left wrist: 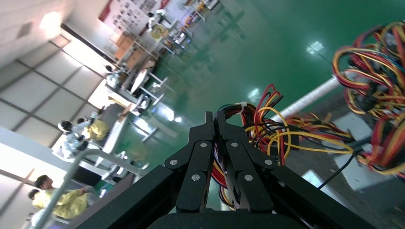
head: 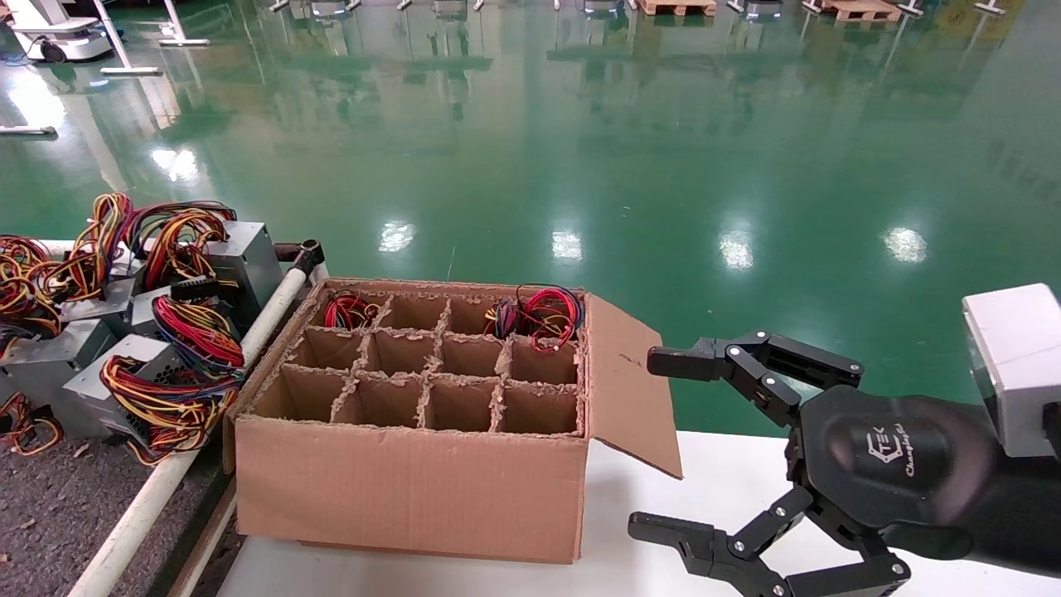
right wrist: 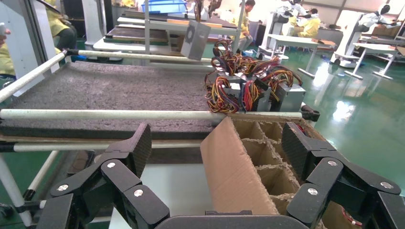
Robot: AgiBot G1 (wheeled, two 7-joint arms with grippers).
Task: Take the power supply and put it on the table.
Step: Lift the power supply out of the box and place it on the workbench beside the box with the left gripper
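Note:
In the left wrist view my left gripper [left wrist: 213, 120] is shut on a bundle of red, yellow and black cables [left wrist: 265, 128] that runs between its fingers. The right wrist view shows the grey power supply [right wrist: 196, 39] hanging by those cables above the far side of the table [right wrist: 110, 88], a dark grey speckled surface. The left gripper is out of the head view. My right gripper [head: 659, 444] hangs open and empty over the white tabletop, to the right of the cardboard box [head: 414, 485].
Several power supplies with cable bundles [head: 166, 332] lie on the table at its box end. A white rail [head: 166, 481] edges the table beside the box. The box has divided cells; two back cells hold cabled units [head: 539, 315]. Its right flap [head: 630, 390] sticks out.

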